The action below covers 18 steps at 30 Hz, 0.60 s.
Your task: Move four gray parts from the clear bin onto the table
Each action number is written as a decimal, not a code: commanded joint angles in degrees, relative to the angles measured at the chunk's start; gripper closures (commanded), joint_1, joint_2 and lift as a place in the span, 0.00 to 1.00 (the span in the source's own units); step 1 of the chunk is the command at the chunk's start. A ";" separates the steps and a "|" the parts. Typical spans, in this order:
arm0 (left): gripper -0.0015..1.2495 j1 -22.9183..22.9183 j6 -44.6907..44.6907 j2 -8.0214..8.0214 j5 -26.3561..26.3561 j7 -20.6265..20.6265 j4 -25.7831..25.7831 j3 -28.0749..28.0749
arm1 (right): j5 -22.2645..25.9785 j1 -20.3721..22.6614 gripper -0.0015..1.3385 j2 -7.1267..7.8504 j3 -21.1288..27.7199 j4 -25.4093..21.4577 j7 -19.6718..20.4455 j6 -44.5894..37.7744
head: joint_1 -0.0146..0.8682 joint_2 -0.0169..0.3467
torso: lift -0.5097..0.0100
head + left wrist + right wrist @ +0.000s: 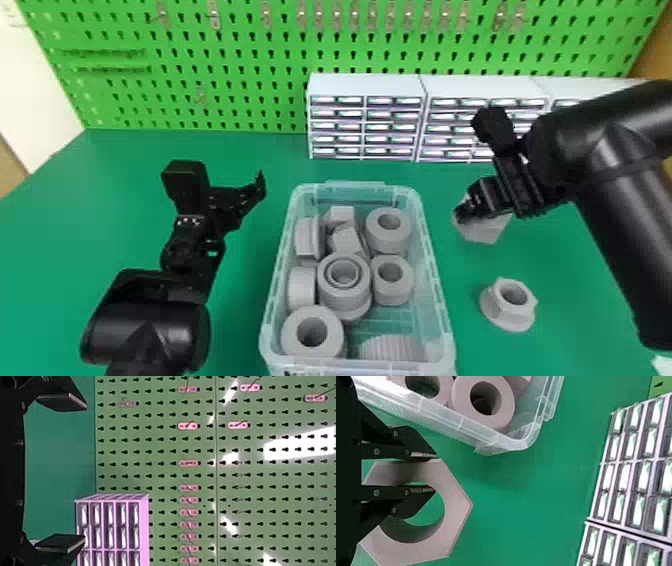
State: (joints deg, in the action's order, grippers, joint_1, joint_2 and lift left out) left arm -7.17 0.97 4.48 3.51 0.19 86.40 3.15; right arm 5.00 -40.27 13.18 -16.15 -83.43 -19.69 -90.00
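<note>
Clear bin (355, 188), lower centre, head view. My left gripper (84, 473), left: spread wide, empty. My right gripper (434, 472), right, pinches the hex part (458, 503) by its wall — should seat it level, then withdraw straight. Flanged part (500, 317): lower right.

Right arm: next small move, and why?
I'd ease the gray hexagonal nut down until seated on the green table: the right gripper pinches its wall beside the clear plastic bin, but whether its underside touches is unclear.
</note>
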 commanded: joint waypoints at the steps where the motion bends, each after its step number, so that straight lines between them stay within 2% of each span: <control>1: 0.09 -0.03 0.00 0.00 0.00 -0.01 -0.09 0.02 | -0.08 0.28 0.75 0.01 -0.02 1.60 0.00 0.00 | 0.80 0.24 | 0.88; 18: 0.09 -0.12 0.00 0.00 0.00 0.08 -0.18 0.19 | -0.60 0.72 0.75 -0.43 -2.92 10.57 -3.61 5.89 | 0.80 0.24 | 0.88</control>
State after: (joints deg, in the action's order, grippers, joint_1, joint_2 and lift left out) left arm -7.28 0.97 4.48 3.51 0.26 86.22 3.33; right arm 4.70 -39.62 12.93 -18.31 -74.52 -22.95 -85.57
